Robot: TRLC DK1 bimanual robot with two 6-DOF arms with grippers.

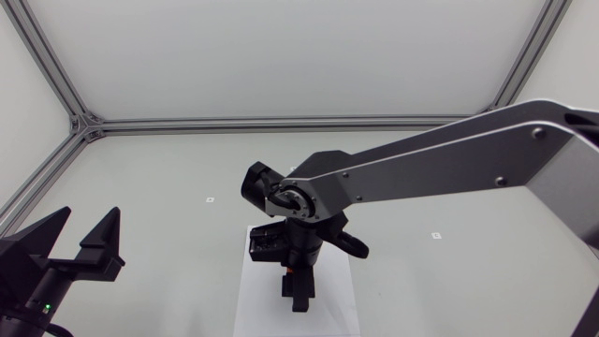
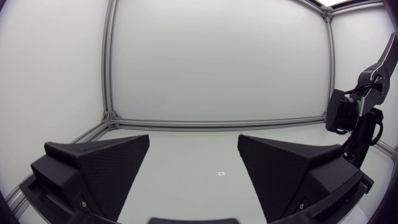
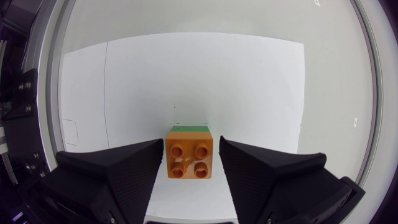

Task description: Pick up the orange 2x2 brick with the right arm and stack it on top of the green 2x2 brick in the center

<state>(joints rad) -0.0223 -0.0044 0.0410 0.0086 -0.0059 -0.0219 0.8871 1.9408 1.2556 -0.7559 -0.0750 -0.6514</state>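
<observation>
In the right wrist view the orange 2x2 brick (image 3: 189,155) sits between the fingers of my right gripper (image 3: 190,144), studs facing the camera. The fingers stand just clear of its two sides, so the gripper is not shut on it. A strip of the green 2x2 brick (image 3: 189,129) shows just past the orange one, directly beneath it. In the head view my right gripper (image 1: 298,292) points straight down over the white sheet (image 1: 253,314) and hides both bricks except for a speck of orange. My left gripper (image 1: 86,245) stands open and empty at the near left, well away from the bricks.
The white sheet (image 3: 249,81) lies flat under the bricks on the grey table. Two small markers (image 1: 210,199) (image 1: 435,235) are on the tabletop. My right arm (image 1: 449,164) spans the table from the right. An aluminium frame (image 1: 281,123) borders the far edge.
</observation>
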